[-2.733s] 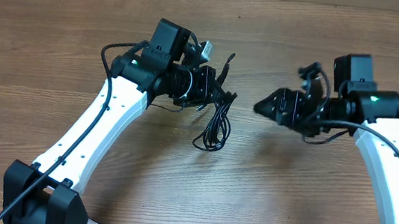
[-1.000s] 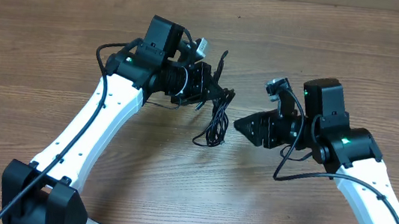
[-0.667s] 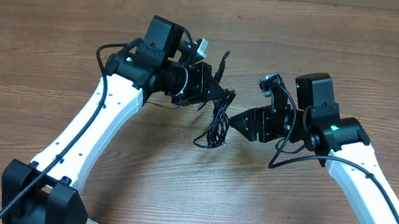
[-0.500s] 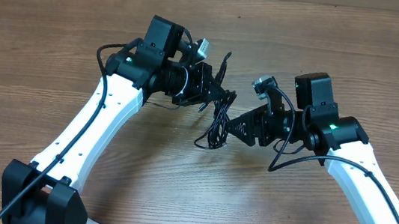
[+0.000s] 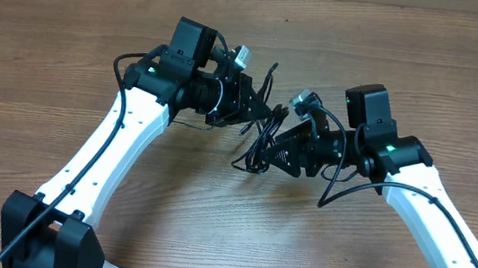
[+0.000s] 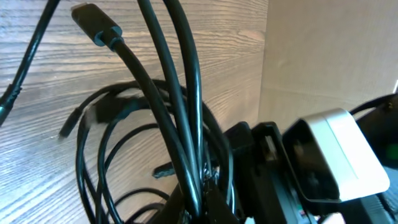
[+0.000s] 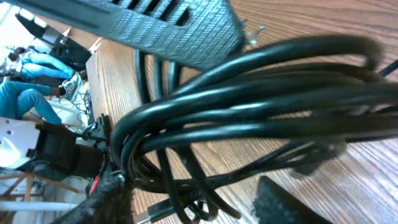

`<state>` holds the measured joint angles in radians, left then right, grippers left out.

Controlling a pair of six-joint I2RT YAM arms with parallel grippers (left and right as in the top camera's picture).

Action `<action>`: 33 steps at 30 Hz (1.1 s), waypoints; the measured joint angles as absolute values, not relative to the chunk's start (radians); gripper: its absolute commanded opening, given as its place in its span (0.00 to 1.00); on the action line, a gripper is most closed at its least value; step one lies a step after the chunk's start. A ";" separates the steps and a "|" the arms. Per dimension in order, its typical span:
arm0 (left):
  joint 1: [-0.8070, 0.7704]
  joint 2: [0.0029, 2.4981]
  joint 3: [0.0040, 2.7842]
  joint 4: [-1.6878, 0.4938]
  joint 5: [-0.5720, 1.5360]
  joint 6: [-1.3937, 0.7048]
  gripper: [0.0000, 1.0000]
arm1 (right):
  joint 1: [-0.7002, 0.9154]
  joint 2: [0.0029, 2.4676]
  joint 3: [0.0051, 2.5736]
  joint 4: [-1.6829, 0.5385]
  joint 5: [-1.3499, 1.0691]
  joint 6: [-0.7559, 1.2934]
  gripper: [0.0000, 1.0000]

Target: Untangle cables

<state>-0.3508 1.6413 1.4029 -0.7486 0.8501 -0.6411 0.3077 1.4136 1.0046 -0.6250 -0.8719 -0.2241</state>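
The cables [image 5: 256, 154] are a bunch of thin black cords hanging in loose loops between both arms at the table's middle. My left gripper [image 5: 257, 114] is shut on the upper strands and holds the bunch off the wood. In the left wrist view the strands [image 6: 180, 93] run down into the jaws [image 6: 202, 202], and a plug end [image 6: 93, 18] sticks up. My right gripper [image 5: 275, 153] is open and pushed in against the loops from the right. In the right wrist view its fingers [image 7: 193, 199] stand wide on either side of the bundle [image 7: 249, 106].
The wooden table [image 5: 69, 42] stretches around both arms. The left arm's white wrist camera [image 5: 241, 56] sits just above the bunch. The thicker black arm cables [image 5: 332, 185] loop off the right arm.
My right arm has swung left and slightly back from the right side until its open fingers reach the hanging loops. My left gripper has kept its hold, nearly still.
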 measured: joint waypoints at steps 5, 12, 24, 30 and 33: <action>-0.351 1.641 1.403 -0.749 0.860 -0.646 0.04 | 0.308 1.415 1.005 -0.621 -0.859 -0.226 0.60; -0.351 1.641 1.403 -0.749 0.861 -0.648 0.04 | 0.308 1.415 1.005 -0.656 -0.805 -0.226 0.60; -0.351 1.641 1.403 -0.752 0.880 -0.649 0.04 | 0.308 1.415 1.005 -0.688 -0.801 -0.226 0.61; -0.351 1.641 1.403 -0.751 0.883 -0.649 0.04 | 0.308 1.415 1.004 -0.612 -0.877 -0.228 0.58; -0.351 1.641 1.403 -0.751 0.889 -0.652 0.04 | 0.308 1.415 1.004 -0.575 -0.889 -0.230 0.52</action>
<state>-0.3508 1.6413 1.4029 -0.7513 0.8886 -0.6521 0.3080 1.4151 1.0039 -0.5755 -0.8886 -0.2302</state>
